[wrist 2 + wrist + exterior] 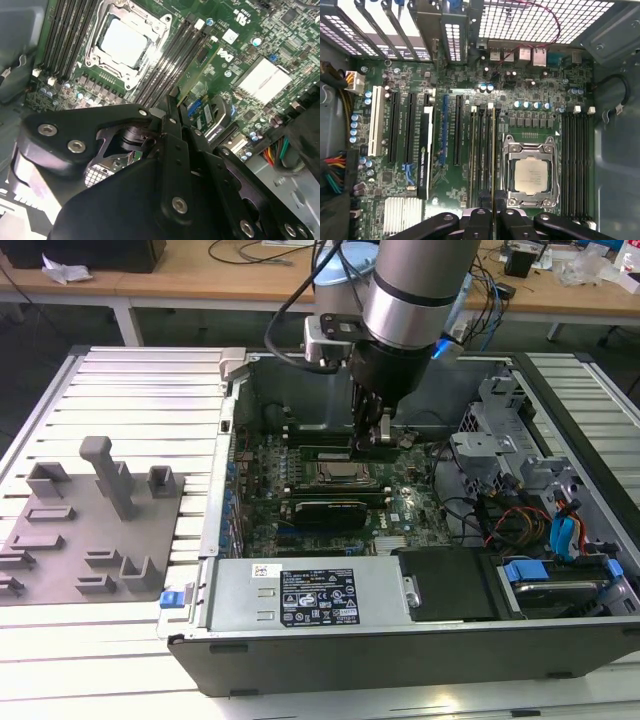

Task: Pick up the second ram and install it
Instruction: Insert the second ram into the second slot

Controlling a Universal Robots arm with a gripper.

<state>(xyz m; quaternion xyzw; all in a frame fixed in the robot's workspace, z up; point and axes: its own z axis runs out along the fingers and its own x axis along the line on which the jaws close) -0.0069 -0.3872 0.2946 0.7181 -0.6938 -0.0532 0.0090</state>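
- The computer case (560, 660) is the largest thing: a dark metal box lying open on its side, with a grey power supply (300, 595) bearing a label along its near edge and a bundle of coloured cables at the exterior view's right.
- Beside it at the exterior view's left lies a flat grey tray (90, 530) with several blocky uprights, resting on a ribbed white surface.
- The green motherboard (540, 85) fills the case floor, dotted with small round capacitors. It carries 1 square metal processor socket (530, 172) with a shiny silver centre.
- In the first wrist view, 4 long black memory slots with white end clips run on one side of the socket, and another group of narrow slots runs on the other side.
- 2 finned silver heat sinks show: 1 in the first wrist view (402, 215) and 1 in the second wrist view (262, 80).
- The arm, silver and black, reaches down into the case; the black gripper (492, 212) has its fingers pressed onto the second ram.
- The second ram (197, 70) is a thin, flat green stick with small dark chips, seen edge-on in the first wrist view (493, 165). It stands upright in line with the slots just beside the socket, its lower edge still in the air above the board; it is not yet seated.
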